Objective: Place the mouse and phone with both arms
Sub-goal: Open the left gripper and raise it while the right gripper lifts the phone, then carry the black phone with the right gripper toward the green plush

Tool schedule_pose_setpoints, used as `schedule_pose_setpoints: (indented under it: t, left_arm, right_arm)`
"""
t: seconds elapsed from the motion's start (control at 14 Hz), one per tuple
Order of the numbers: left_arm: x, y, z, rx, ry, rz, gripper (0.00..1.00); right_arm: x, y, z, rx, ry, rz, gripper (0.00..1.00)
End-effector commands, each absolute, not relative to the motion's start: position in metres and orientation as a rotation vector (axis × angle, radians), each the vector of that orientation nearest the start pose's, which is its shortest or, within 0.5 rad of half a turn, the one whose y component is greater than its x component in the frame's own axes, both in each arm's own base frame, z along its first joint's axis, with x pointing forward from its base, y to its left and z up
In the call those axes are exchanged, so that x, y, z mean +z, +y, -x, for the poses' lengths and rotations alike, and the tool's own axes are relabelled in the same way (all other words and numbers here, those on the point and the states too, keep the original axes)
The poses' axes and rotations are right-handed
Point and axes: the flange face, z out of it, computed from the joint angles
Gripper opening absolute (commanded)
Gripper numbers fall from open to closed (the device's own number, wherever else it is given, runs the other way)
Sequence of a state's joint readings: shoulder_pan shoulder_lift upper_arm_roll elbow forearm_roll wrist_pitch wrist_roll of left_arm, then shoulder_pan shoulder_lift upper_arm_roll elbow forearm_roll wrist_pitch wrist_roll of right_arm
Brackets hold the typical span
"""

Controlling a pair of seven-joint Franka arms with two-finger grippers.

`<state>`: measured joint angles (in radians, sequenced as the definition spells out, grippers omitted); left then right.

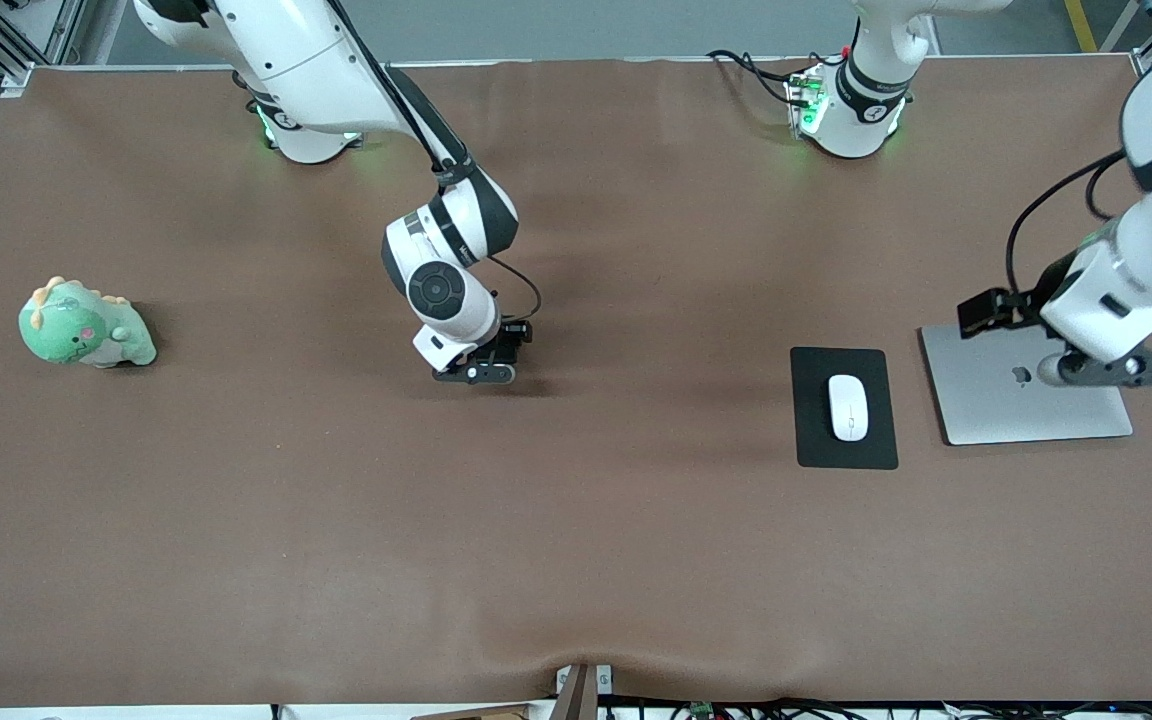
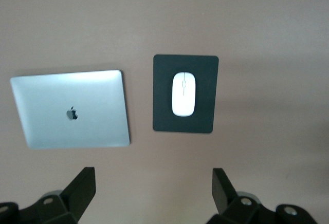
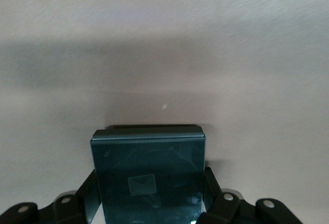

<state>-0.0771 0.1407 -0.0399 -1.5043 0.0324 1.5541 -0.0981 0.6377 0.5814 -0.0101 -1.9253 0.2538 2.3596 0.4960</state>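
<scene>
One job is done: the mouse lies on the mouse pad. My left gripper hangs spread wide over the laptop. My right gripper squeezes the phone, low over the table, well apart from the pad. Next I set it down flat.

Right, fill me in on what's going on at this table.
The right claw grips the phone low over the bare middle of the table. The left claw hangs open over the silver laptop. The mouse lies on the black mouse pad beside the laptop, untouched.
</scene>
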Motion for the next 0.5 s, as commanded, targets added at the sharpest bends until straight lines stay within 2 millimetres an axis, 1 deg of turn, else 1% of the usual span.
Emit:
schedule_pose_setpoints:
  t: [0.0, 0.07, 0.14, 0.29, 0.43]
  left_arm:
    - [0.617, -0.038, -0.555, 0.133, 0.02, 3.092, 1.0]
    - [0.626, -0.031, -0.548, 0.126, 0.079, 3.098, 1.0]
    - [0.633, -0.025, -0.542, 0.137, 0.13, 3.1, 1.0]
    - [0.643, -0.02, -0.529, 0.162, 0.153, 3.1, 1.0]
    - [0.648, -0.018, -0.524, 0.179, 0.148, 3.102, 1.0]
  right_arm:
    - [0.196, 0.34, -0.51, 0.319, 0.138, 3.035, 0.0]
    - [0.203, 0.338, -0.518, 0.307, 0.148, 3.027, 0.0]
    - [0.205, 0.328, -0.522, 0.343, 0.157, 3.033, 0.0]
    - [0.218, 0.296, -0.536, 0.388, 0.193, 3.039, 0.0]
    - [0.225, 0.268, -0.546, 0.402, 0.194, 3.035, 0.0]
